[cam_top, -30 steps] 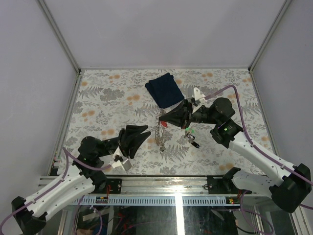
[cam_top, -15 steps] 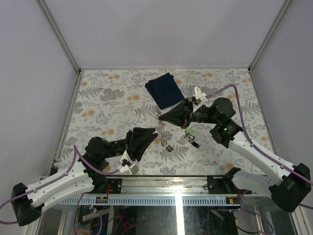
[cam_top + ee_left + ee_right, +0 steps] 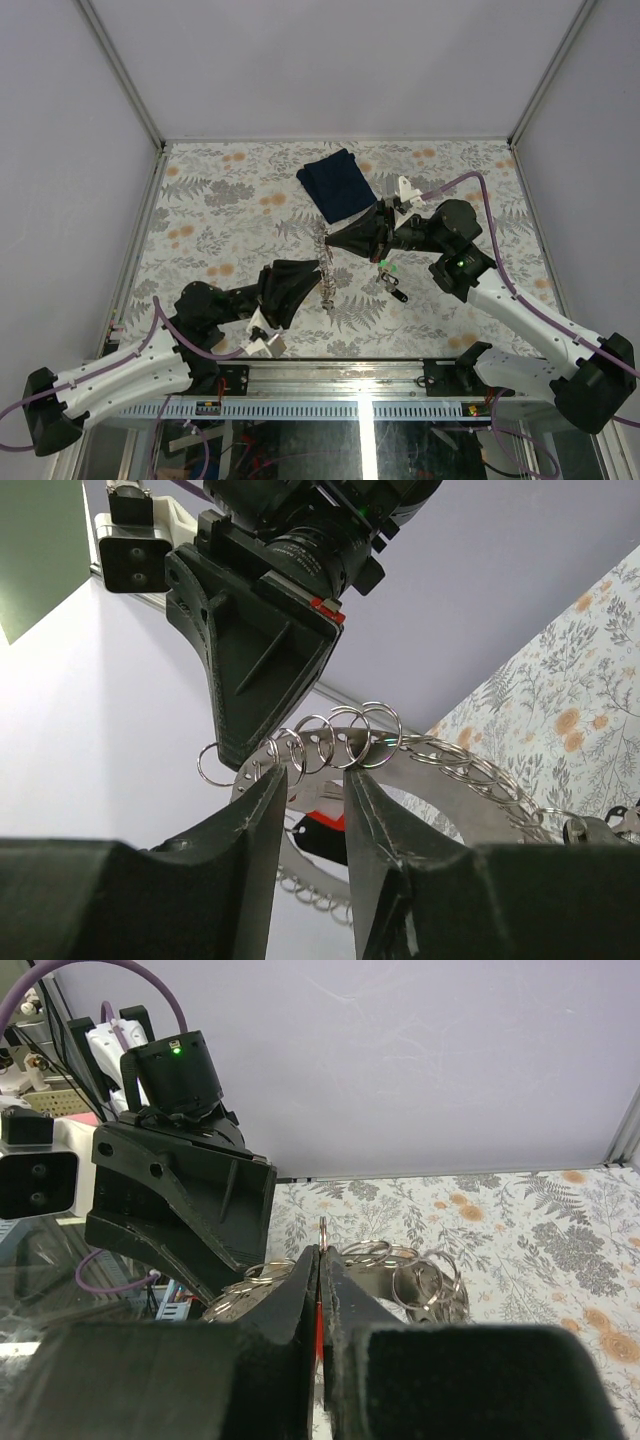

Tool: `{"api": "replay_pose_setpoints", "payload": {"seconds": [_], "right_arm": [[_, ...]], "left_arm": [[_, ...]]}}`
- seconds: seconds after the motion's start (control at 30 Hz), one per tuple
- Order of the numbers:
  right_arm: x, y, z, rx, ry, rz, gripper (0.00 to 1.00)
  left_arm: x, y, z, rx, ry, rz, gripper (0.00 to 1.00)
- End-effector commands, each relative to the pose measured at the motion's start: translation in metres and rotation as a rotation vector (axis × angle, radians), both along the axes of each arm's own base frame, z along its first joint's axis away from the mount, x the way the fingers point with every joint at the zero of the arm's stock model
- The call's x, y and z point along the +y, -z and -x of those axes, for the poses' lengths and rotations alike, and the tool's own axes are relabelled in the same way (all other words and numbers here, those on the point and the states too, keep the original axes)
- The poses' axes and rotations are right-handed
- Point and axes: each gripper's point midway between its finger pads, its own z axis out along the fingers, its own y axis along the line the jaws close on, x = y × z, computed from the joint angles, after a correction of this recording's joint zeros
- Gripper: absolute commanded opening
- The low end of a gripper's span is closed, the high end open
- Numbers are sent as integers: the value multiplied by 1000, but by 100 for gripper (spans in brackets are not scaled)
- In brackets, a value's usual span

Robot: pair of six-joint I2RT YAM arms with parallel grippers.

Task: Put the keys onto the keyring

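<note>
Keyring (image 3: 326,288) between left claw (image 3: 316,268) and right claw (image 3: 330,240).

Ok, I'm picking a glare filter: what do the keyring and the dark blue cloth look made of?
The keyring: polished silvery metal, thin linked wire rings catching highlights. The dark blue cloth: likely fabric, matte, no glints, lying flat and soft-edged.

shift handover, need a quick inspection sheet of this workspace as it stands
surface: floral table, flat.
job's things: keyring held up at one end; green and black keys lie by the right tool.
clutter: dark blue cloth at the far side.
tools: right tool shut on the keyring; left tool open just under its rings.
cables: purple cable looping over the right arm.
surroundings: pale walls.
</note>
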Motion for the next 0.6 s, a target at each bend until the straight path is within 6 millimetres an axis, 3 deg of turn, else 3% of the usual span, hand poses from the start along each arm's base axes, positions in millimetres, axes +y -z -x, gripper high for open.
{"api": "replay_pose_setpoints", "payload": {"seconds": [0.0, 0.57], "right_arm": [[-2, -29, 6, -85, -27, -74, 0], [-1, -24, 5, -74, -27, -71, 0]], "left_arm": [[7, -32, 1, -70, -25, 97, 30], [4, -39, 3, -89, -22, 105, 26]]}}
